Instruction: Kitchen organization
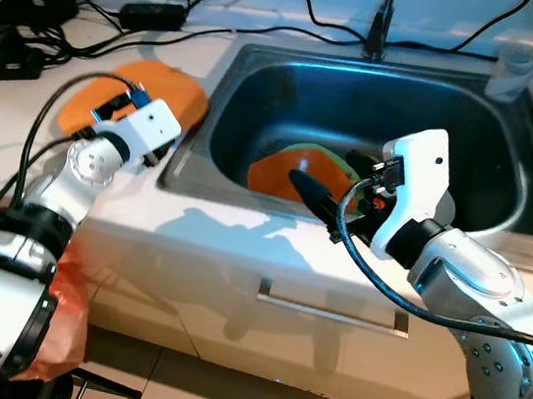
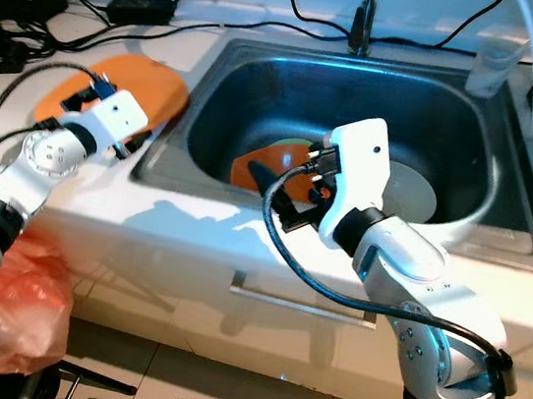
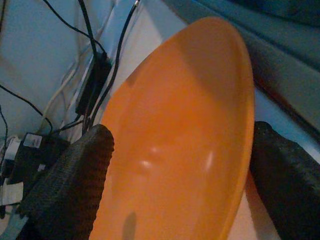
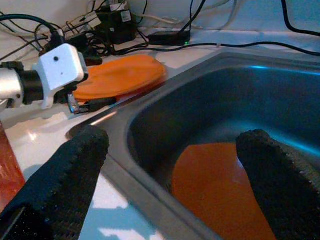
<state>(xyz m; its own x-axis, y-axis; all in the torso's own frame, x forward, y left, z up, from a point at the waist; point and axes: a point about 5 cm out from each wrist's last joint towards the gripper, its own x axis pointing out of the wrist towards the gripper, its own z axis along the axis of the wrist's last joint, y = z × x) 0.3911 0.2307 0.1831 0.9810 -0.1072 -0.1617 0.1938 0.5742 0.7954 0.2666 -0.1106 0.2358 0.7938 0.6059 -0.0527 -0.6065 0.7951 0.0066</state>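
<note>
Straddling the orange plate [image 3: 185, 145] on the counter [image 1: 17, 140], my left gripper [image 3: 180, 165] is open; my right gripper [image 4: 170, 170], open too, hangs over the sink [image 1: 265, 70].

The left gripper [image 3: 180, 185] is reaching forward with its fingers spread apart. The right gripper [image 4: 175, 185] is pointing left, fingers also parted.
</note>
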